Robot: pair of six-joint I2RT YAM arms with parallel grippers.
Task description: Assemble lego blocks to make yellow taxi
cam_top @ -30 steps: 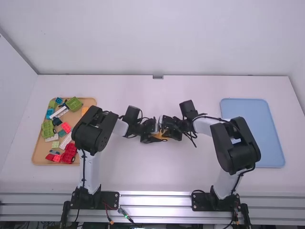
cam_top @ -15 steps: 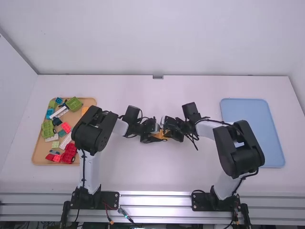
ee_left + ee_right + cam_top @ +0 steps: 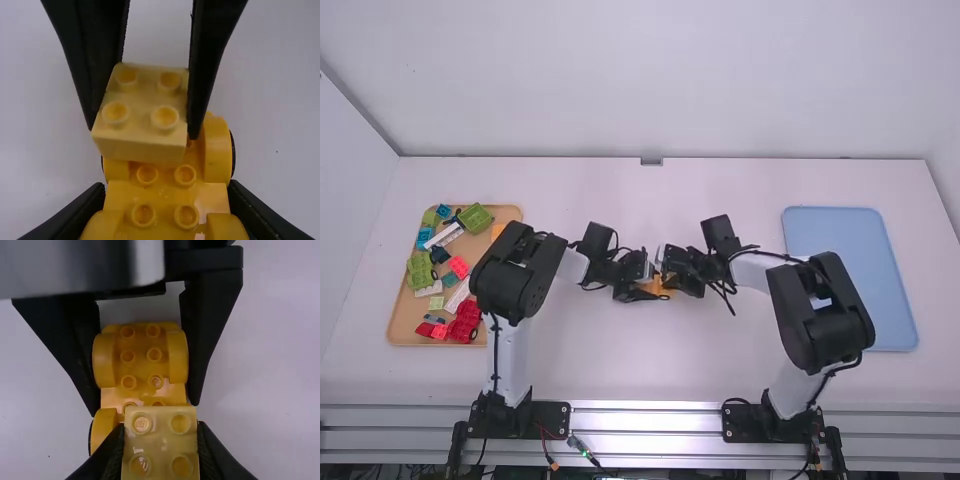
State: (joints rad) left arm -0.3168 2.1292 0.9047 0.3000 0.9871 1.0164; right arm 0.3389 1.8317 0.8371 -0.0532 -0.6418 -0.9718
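The yellow car bottom (image 3: 165, 199) is being held by the left gripper (image 3: 648, 288), near the middle of the white table (image 3: 610, 370). Its two black fingers (image 3: 80, 212) are being pressed against the sides of the car bottom, one on each side. A small, pale yellow block (image 3: 160, 446) is being pinched by the right gripper (image 3: 672, 278), and its two fingers (image 3: 217, 455) are being kept snug on the block's sides.

Four round bumps are being shown on top of the block. More bumps are being shown on the car bottom, and a bit of a black wheel (image 3: 91, 438) is being seen at its side. The block is being held bumps up over one end of the car bottom, and some of the car's bumps are being hidden by it. Whether the two are being made to touch cannot be told.

On the left side of the table, green blocks (image 3: 475, 218), blue blocks (image 3: 424, 236), white blocks (image 3: 455, 232) and red blocks (image 3: 465, 322) are being held in a brown tray (image 3: 400, 332). A flat blue tray (image 3: 850, 280) is being kept on the right side, well apart from the car bottom.
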